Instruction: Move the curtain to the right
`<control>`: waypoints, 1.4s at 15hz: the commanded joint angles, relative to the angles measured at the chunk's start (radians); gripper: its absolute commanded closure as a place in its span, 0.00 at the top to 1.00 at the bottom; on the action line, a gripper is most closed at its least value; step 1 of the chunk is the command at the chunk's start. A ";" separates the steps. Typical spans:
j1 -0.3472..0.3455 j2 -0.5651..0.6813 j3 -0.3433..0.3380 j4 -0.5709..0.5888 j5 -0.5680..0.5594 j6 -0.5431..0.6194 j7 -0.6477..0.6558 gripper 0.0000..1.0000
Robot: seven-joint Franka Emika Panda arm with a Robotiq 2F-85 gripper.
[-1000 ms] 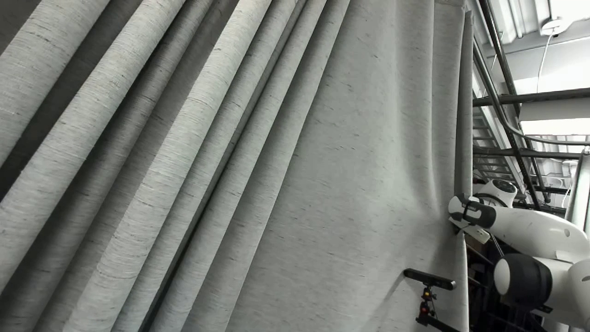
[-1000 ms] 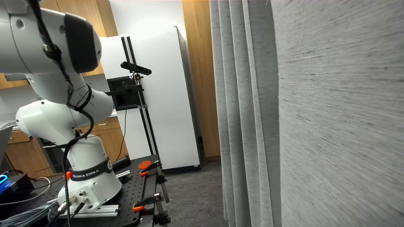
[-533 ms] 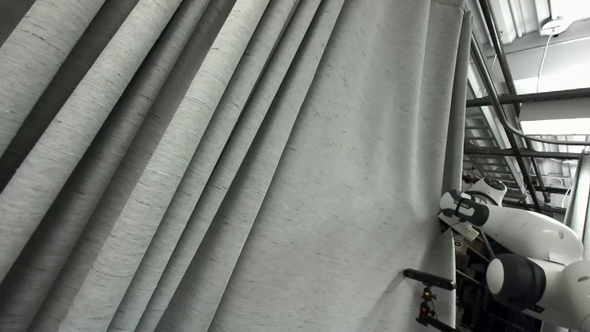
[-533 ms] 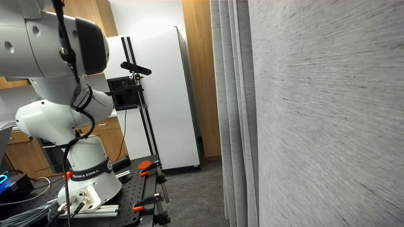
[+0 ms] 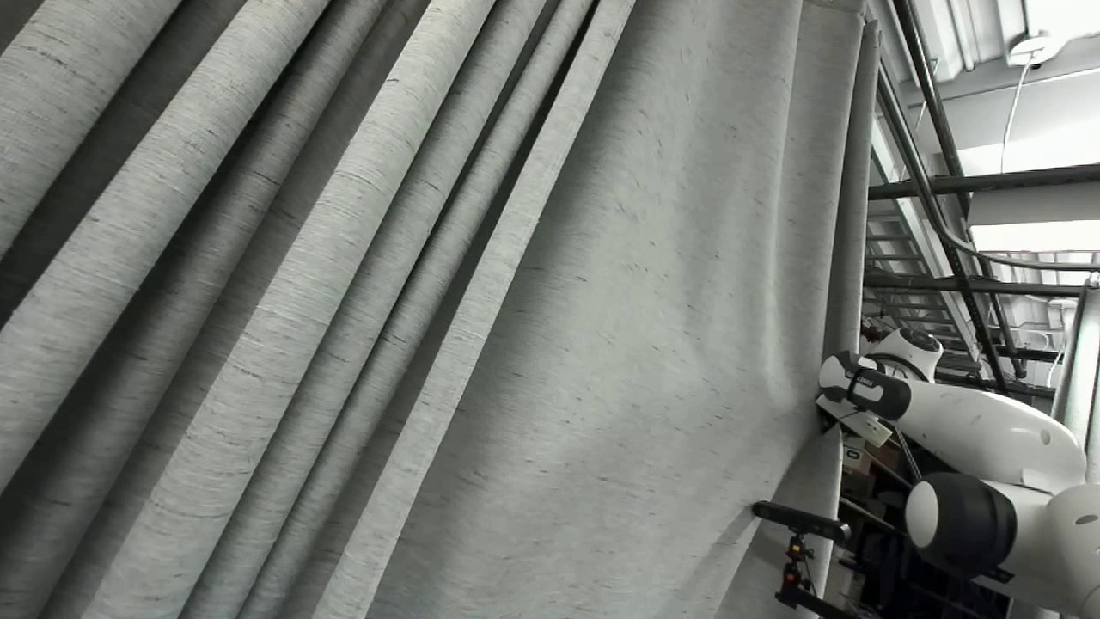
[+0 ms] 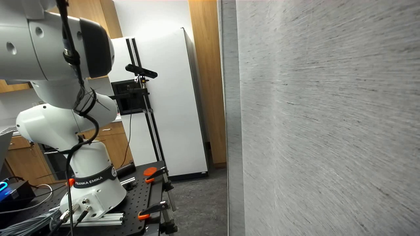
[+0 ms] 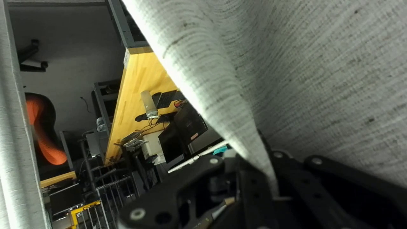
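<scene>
A tall white refrigerator (image 6: 170,114) stands beside a light-brown wooden panel (image 6: 210,91) on mottled dark-grey floor (image 6: 200,203); dark metal pipes (image 5: 1005,180) run below a ribbed white ceiling (image 5: 961,34); in the wrist view, a yellow wooden surface (image 7: 140,71) bears a black monitor (image 7: 189,118), an orange-and-black chair (image 7: 44,140) apart.

The curtain (image 5: 481,318) is cut off in every view.

A tall, light grey woven curtain (image 5: 619,327) hangs in deep slanting pleats, smoother toward the right in an exterior view, its edge pinched narrow.
</scene>
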 commanded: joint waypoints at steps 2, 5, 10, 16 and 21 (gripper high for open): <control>-0.007 0.003 -0.013 0.014 -0.030 -0.040 0.027 0.01; -0.007 0.011 0.009 0.023 -0.010 -0.011 0.003 0.03; -0.007 0.011 0.009 0.023 -0.010 -0.011 0.003 0.03; -0.007 0.011 0.009 0.023 -0.010 -0.011 0.003 0.03; -0.007 0.011 0.009 0.023 -0.010 -0.011 0.003 0.03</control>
